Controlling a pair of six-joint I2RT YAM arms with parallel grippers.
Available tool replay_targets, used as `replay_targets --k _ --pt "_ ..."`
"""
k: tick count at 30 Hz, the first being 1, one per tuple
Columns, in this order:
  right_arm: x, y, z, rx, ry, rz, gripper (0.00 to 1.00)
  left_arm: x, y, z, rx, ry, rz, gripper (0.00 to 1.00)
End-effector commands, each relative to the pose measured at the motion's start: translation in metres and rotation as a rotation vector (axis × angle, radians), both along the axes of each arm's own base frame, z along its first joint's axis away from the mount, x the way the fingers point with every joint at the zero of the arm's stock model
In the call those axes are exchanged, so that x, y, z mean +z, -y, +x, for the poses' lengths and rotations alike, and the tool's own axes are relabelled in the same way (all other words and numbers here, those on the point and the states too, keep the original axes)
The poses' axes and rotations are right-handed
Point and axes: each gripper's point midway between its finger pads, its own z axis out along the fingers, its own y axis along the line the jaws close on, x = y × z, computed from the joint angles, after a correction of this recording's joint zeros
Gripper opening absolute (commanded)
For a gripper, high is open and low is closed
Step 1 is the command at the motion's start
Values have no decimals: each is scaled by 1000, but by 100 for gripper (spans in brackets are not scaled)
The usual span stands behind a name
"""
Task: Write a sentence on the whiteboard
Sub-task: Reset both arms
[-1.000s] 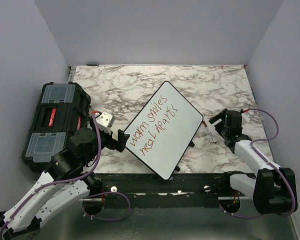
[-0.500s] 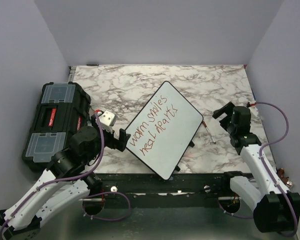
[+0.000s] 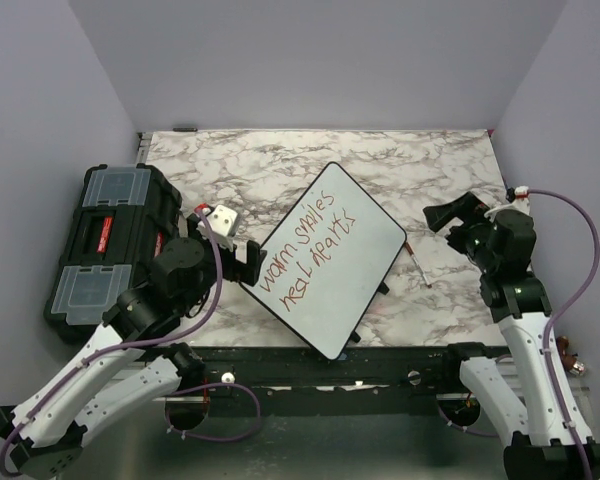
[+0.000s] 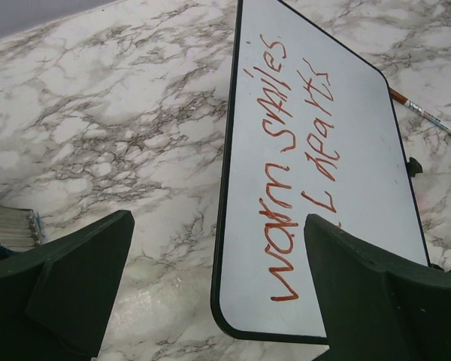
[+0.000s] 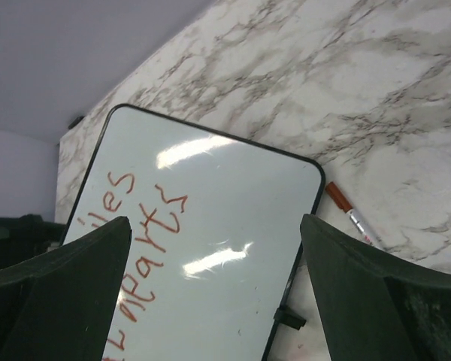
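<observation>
The whiteboard (image 3: 352, 268) lies tilted on the marble table, with the sentence (image 3: 302, 252) in red over two lines, "warm smiles" above "heal hearts". My left gripper (image 3: 242, 265) is open and empty, hovering over the board's left corner. In the left wrist view (image 4: 218, 301) the jaws straddle the board's edge (image 4: 227, 188) and the red words (image 4: 286, 188). My right gripper (image 3: 448, 222) is open and empty, raised to the right of the board. The right wrist view (image 5: 214, 301) looks down on the board (image 5: 225, 226). A red-capped marker (image 3: 420, 268) lies on the table by the board's right corner.
A black toolbox (image 3: 110, 240) with clear lid compartments stands at the left of the table. The marker also shows in the right wrist view (image 5: 353, 218) and in the left wrist view (image 4: 425, 113). Grey walls enclose the table on three sides.
My right arm has risen and drawn back to the right, away from the marker lying on the table. My left gripper has shifted slightly up and toward the board.
</observation>
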Motion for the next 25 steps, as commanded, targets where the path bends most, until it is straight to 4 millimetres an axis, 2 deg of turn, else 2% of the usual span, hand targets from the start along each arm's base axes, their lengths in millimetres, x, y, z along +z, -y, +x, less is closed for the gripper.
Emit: replay_targets --k 1,5,11,19,22,25 --pt "13 -35 -23 201 19 71 95 24 -3 16 58 82 -7 98" --pt "15 -56 -41 320 43 134 93 23 -2 26 84 102 8 98" --pt "10 -69 -60 407 48 152 92 11 -2 32 105 107 19 98" --pt "-1 -71 -61 427 20 155 91 -3 -8 34 123 118 55 99" --pt "-1 -78 -62 473 39 163 92 -5 -11 35 135 121 66 99" --pt "3 -76 -61 456 48 164 93 -4 -12 35 136 132 62 98"
